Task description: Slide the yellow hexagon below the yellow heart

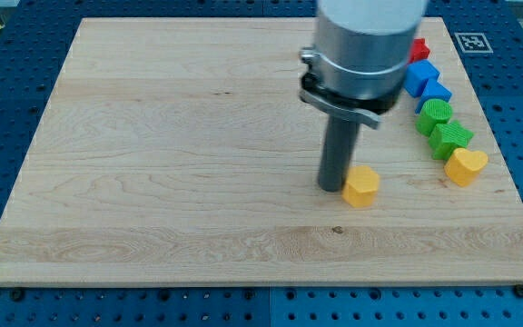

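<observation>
The yellow hexagon (361, 186) is sitting right of centre in the frame, a little below the middle, on the pale wooden bench (152, 136). It is a small, matte, faceted block with a flat top. The bench is showing a smooth surface with long horizontal grain lines and a small dark knot just below and to the left of the hexagon; it is lying on a blue perforated base (7, 73) that is showing around its edges.

Going from the left, the left half of the bench is carrying nothing but grain. Just left of the hexagon, my tip (331, 188) is resting on the wood, touching or all but touching the block's left side. The rod above it is dark and cylindrical, rising into a wide grey metal housing with a black collar. There are no jaws on this arm, so nothing is being gripped.

To the right, a column of blocks is running down the upper right of the frame: a red block (419, 48) that is partly hiding behind the housing, two blue blocks (422, 75) (437, 91), and two ribbed green blocks (436, 113) (450, 139). At the bottom of that column the yellow heart (466, 166) is lying, glossy and rounded, touching the lower green block. The hexagon is sitting well to the heart's left and slightly lower.
</observation>
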You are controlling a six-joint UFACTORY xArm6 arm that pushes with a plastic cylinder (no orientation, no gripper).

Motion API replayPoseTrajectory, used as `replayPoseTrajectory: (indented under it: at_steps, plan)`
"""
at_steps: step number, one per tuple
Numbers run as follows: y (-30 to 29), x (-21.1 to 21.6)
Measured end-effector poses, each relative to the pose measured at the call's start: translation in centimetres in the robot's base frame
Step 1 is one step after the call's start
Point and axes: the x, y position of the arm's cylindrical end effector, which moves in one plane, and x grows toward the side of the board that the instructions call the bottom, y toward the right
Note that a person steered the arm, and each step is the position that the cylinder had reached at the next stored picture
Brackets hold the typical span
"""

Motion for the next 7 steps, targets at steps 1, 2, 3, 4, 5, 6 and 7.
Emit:
replayPoseTrajectory:
  at_steps: [1, 2, 3, 4, 5, 6, 7]
  plan:
    - [3.5, 1.2]
    - [7.0, 1.9]
    - [10.3, 2.2]
    - [10.6, 3.4]
    - [10.6, 4.0]
    - [10.5, 4.0]
    - [10.5, 4.0]
